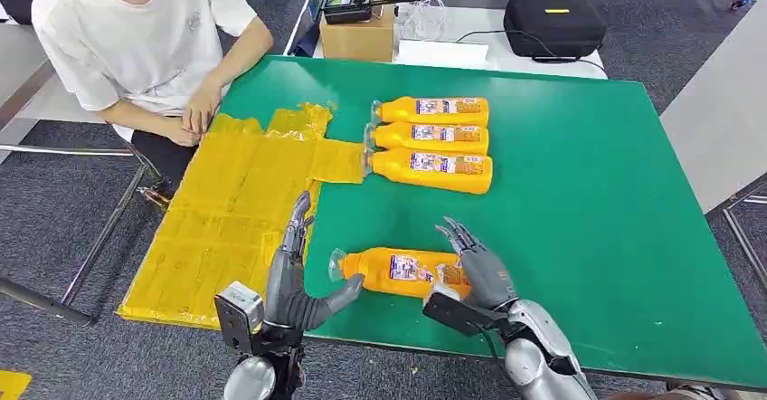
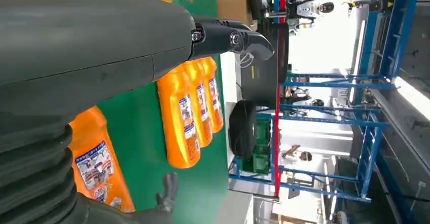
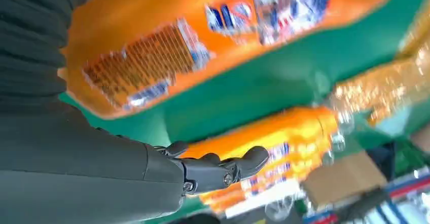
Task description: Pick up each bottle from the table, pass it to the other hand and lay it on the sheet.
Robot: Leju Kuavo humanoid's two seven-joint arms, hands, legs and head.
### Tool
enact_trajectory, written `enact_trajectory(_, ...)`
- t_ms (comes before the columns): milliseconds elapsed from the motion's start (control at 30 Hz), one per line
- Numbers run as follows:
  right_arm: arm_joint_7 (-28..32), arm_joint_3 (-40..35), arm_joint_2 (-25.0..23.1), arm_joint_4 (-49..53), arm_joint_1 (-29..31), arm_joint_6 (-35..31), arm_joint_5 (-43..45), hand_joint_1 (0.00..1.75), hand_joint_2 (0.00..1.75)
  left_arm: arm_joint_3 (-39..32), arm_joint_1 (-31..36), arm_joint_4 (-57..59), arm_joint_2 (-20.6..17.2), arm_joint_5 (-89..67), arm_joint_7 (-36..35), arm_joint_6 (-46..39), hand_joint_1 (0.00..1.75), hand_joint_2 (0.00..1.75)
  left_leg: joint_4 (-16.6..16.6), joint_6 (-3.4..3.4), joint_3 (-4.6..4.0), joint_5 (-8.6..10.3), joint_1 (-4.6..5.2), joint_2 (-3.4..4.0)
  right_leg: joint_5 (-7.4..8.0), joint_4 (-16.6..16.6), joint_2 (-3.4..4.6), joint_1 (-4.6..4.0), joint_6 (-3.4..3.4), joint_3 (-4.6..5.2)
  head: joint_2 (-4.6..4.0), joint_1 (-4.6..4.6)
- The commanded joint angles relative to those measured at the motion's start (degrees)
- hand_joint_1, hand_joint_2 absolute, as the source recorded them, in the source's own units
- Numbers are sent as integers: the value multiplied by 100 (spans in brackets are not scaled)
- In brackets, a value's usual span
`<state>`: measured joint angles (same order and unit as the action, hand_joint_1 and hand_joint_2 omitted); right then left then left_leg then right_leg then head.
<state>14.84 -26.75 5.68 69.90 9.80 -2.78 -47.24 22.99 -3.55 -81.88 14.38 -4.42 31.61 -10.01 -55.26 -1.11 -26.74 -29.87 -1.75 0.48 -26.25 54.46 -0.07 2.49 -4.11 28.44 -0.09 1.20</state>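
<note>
A lone bottle [image 1: 404, 271] is laid on its side on the green table [image 1: 579, 228], near the front edge, cap toward the yellow sheet [image 1: 231, 210] just beside it. The right hand [image 1: 477, 260] is spread above the bottle's base end with fingers extended; from the head view it cannot be told whether the palm already touches the plastic, and nothing is gripped. The left hand [image 1: 294, 278] is held open beside the cap end, fingers straight, thumb pointed toward the neck, nothing held.

The step in hand is judged to be the first pick. A grasp around the wide labelled body would likely be best, with the neck end left free so that it can be taken by the left hand at the pass.

The bottle is made of smooth, glossy orange plastic, flattened and tapering to a clear cap, so rolling or slipping should be guarded against. The sheet is crinkled, shiny film and may shift under a sliding load. 3 more bottles [image 1: 432, 142] are lined up side by side farther back.
</note>
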Motion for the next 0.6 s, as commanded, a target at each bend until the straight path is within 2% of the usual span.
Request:
enact_trajectory(33,-356,-776,517,-881,681,386,161,0,175,106,213,353,-195,24,10,-75,0,175,12,13,15,0,-1,5,3,-12,8,-6,23,-12,0,0)
enact_trajectory(100,-607,-978,705,-957,859,684,169,0,175,79,179,352,-192,15,7,-118,0,175,10,14,14,-1,-1,5,4,-11,8,-6,24,-10,0,0)
enact_trajectory(233,-742,-1367,900,-1493,1380,1053,234,0,175,53,236,504,-142,-35,10,-176,0,175,9,14,13,2,1,6,6,-10,10,-4,23,-7,0,0)
enact_trajectory(433,-782,-2039,778,-2442,2269,1372,240,0,175,49,325,607,-94,-93,7,-205,0,175,12,16,19,2,-3,20,12,-12,24,-10,33,-6,0,0)
enact_trajectory(567,-801,-2327,559,-2893,2624,1479,351,0,175,-16,350,676,-80,-114,4,-233,0,175,10,16,23,2,-3,14,9,-10,18,-10,32,-9,0,-2)
enact_trajectory(600,-768,-2456,541,-3031,2737,1581,355,7,175,-39,371,712,-56,-116,7,-228,0,175,8,10,22,1,-2,14,7,-7,17,-7,21,-9,0,2)
